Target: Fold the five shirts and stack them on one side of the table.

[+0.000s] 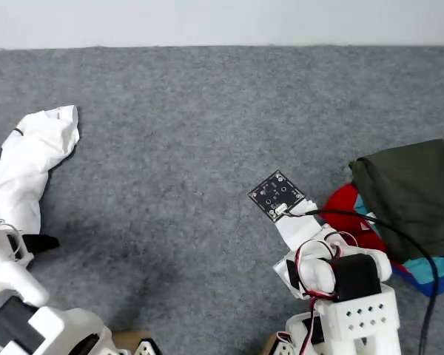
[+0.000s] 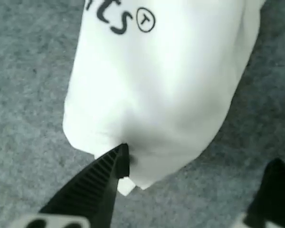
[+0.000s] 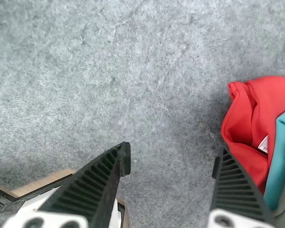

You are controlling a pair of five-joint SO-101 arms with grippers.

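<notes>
A crumpled white shirt [image 1: 29,159] lies at the table's left edge; the left wrist view shows its near end [image 2: 156,85] with dark print on it. My left gripper [image 2: 199,156] is open at that end, one fingertip [image 2: 121,154] touching the cloth, and in the high view the gripper [image 1: 26,242] sits just below the shirt. At the right edge lies a pile: a dark green shirt [image 1: 414,192] over a red one [image 1: 348,211] and a blue one [image 1: 429,277]. My right gripper [image 3: 175,149] hangs open over bare carpet beside the red shirt [image 3: 247,128].
Grey carpet [image 1: 192,126] covers the table, with wide free room in the middle and back. The right arm's body [image 1: 348,296] and its cable [image 1: 399,240] stand near the pile. A wooden edge [image 3: 42,183] shows under the right gripper.
</notes>
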